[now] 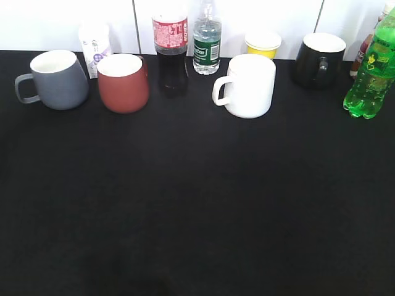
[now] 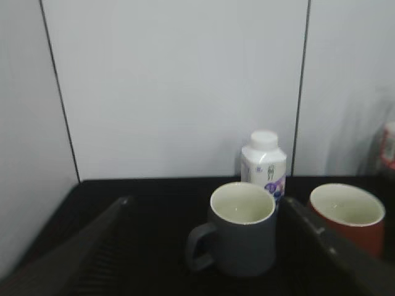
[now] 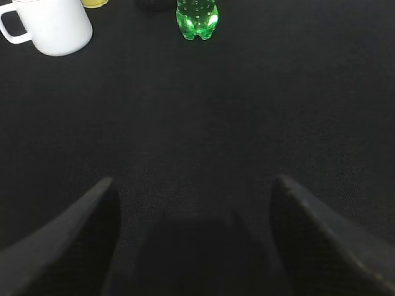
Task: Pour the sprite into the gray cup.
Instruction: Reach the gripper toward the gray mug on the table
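The gray cup (image 1: 58, 79) stands at the far left of the black table, handle to the left, white inside empty. The sprite (image 1: 371, 73), a bright green bottle, stands upright at the far right. In the left wrist view the gray cup (image 2: 242, 229) sits between the open fingers of my left gripper (image 2: 207, 206), nearer the right finger, not gripped. In the right wrist view the sprite (image 3: 197, 17) stands far ahead of my open, empty right gripper (image 3: 194, 185). Neither gripper shows in the exterior view.
Along the back stand a white milk bottle (image 1: 94, 46), a brick-red mug (image 1: 123, 82), a cola bottle (image 1: 171, 52), a water bottle (image 1: 207, 40), a white mug (image 1: 248, 85), a yellow cup (image 1: 263, 44) and a black mug (image 1: 320, 58). A white tiled wall is behind.
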Controlling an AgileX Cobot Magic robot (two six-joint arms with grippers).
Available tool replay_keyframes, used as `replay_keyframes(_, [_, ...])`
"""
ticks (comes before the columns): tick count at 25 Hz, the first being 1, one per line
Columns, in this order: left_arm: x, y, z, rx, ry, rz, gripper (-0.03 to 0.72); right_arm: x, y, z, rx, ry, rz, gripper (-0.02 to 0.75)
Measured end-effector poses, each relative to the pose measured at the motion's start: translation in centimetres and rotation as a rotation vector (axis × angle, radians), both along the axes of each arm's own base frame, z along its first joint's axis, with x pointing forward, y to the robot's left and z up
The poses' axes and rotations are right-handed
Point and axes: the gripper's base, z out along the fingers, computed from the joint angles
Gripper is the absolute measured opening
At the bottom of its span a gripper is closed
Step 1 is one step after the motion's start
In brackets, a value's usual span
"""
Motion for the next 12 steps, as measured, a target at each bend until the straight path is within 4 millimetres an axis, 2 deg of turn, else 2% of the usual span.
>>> replay_keyframes(2, [5.0, -0.3, -4.0, 0.000, 0.052, -0.006, 0.532, 0.0, 0.0, 0.0, 0.000, 0.000, 0.000, 0.575])
replay_keyframes(3, [5.8, -0.3, -5.0, 0.005, 0.070, -0.007, 0.532, 0.0, 0.0, 0.0, 0.000, 0.000, 0.000, 0.575])
replay_keyframes(4, [7.6, -0.3, -8.1, 0.020, 0.127, -0.003, 0.532, 0.0, 0.0, 0.0, 0.000, 0.000, 0.000, 0.575])
replay_keyframes(5, [8.7, -0.3, -10.0, 0.024, 0.182, 0.005, 0.532, 0.0, 0.0, 0.0, 0.000, 0.000, 0.000, 0.575])
replay_keyframes(6, [9.3, -0.2, -10.9, 0.018, 0.200, 0.019, 0.532, 0.0, 0.0, 0.0, 0.000, 0.000, 0.000, 0.575])
replay_keyframes(8, [12.3, -0.2, -12.7, 0.010, 0.210, 0.042, 0.532, 0.0, 0.0, 0.0, 0.000, 0.000, 0.000, 0.575])
replay_keyframes(9, [14.8, -0.2, -13.7, 0.011, 0.209, 0.045, 0.528, 0.0, 0.0, 0.0, 0.000, 0.000, 0.000, 0.575])
replay_keyframes(10, [15.6, -0.2, -14.5, 0.010, 0.222, 0.049, 0.519, 0.0, 0.0, 0.0, 0.000, 0.000, 0.000, 0.575])
replay_keyframes(12, [17.8, -0.1, -16.2, -0.004, 0.243, 0.077, 0.455, 0.0, 0.0, 0.0, 0.000, 0.001, 0.000, 0.575])
